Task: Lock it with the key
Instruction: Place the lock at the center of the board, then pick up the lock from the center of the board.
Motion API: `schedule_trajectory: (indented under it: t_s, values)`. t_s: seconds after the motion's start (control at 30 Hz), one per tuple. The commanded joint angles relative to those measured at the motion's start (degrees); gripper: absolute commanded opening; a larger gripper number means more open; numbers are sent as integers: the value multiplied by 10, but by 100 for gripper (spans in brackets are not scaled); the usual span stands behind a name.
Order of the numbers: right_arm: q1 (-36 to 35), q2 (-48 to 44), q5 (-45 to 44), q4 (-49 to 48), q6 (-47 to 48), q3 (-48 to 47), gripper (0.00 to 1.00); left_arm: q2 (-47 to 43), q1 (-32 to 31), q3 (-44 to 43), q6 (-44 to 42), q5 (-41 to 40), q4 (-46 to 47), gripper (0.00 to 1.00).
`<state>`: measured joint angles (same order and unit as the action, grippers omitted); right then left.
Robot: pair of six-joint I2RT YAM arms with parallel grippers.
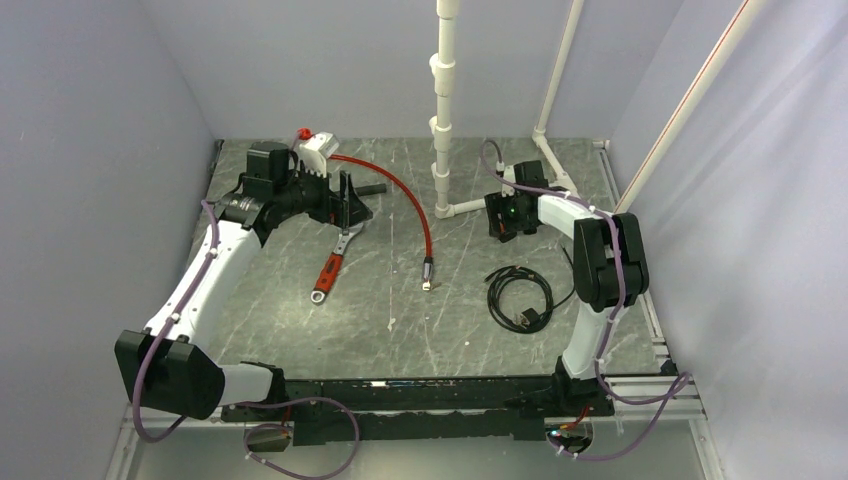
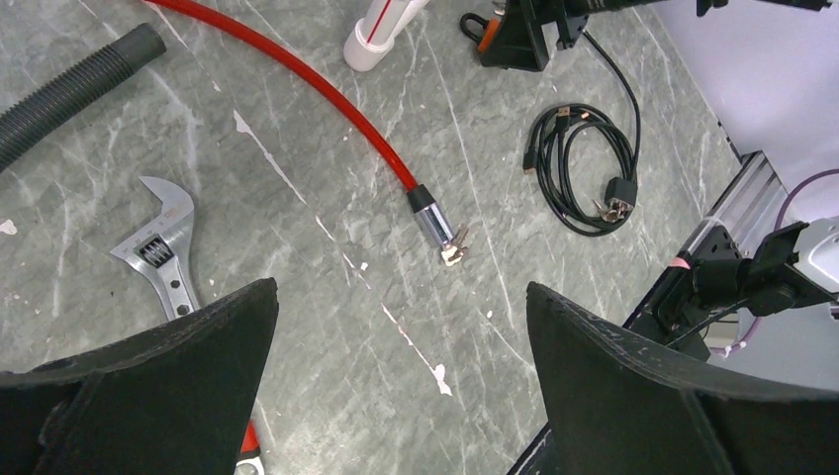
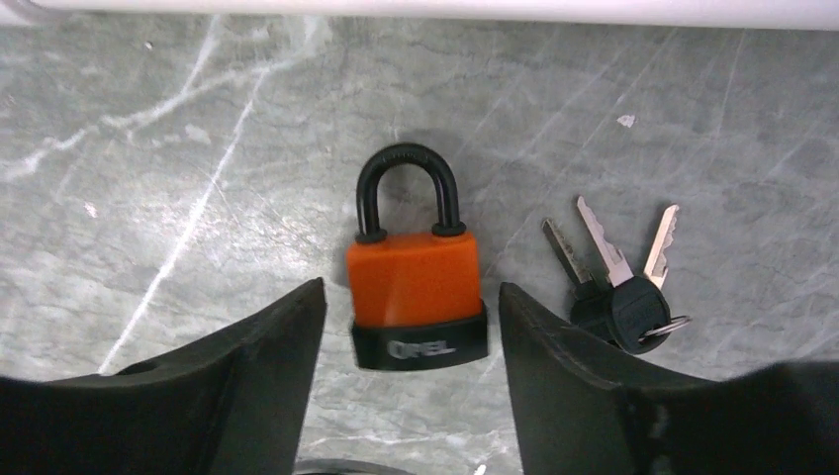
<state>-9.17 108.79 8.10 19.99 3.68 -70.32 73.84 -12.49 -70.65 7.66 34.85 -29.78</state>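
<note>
**A:** Key first. What are you seeing?

**B:** The key (image 3: pixel 618 287) is showing as a bunch of three: silver blades, rounded black heads, all on one small metal ring. The blades are fanning out toward the white pipe (image 3: pixel 416 8). The heads are bunching together at the ring.

**A:** Where is it lying?

**B:** Flat on the grey marbled table (image 3: pixel 148 148), in the right half toward the far edge, near the foot of the pipe. In the overhead view the arm is hiding it.

**A:** And against the hand?

**B:** It is lying outside the right gripper (image 3: pixel 411 327), just beside the finger on the right of the wrist view. That finger's edge is covering part of the heads. Touching or not, I cannot tell.

**A:** The jaws?

**B:** Standing partly spread and holding nothing. The orange padlock (image 3: pixel 416 287) is lying between them, with a gap showing on each side. Its black shackle is pointing at the pipe, both legs meeting the body.

**A:** Other arm?

**B:** The left gripper (image 2: pixel 401 297) is hanging wide and gripping nothing, over the left half toward the far edge.

**A:** Further out?

**B:** A red-handled wrench (image 1: pixel 333 265) is lying near it. A red cable (image 1: pixel 400 190) is curving toward mid-table. A coiled black cable (image 1: pixel 518 297) is sitting on the near side of the right gripper.
</note>
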Motion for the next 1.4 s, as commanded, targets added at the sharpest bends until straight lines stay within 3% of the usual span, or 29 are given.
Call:
schedule_trajectory:
  t_s: [0.0, 0.2, 0.4, 0.5, 0.7, 0.93, 1.37]
  values:
    - [2, -25, 20, 7, -14, -29, 76, -8, 2, -27, -32, 23, -8, 99]
    - [19, -139, 96, 50, 22, -10, 81, -5, 2, -52, -86, 58, -49, 99]
    - [81, -258, 196, 209, 178, 7, 82, -26, 2, -34, -124, 111, -44, 99]
    - [125, -283, 186, 299, 223, 17, 80, -30, 2, -23, -119, 123, -39, 99]
    - [215, -340, 114, 319, 230, 104, 76, -38, 2, -15, -106, 114, -25, 99]
    - [307, -323, 92, 288, 230, 173, 69, -42, 2, -8, -103, 104, -21, 99]
    - [309, -237, 75, 235, 164, 170, 65, -47, 3, 6, -107, 80, -20, 100]
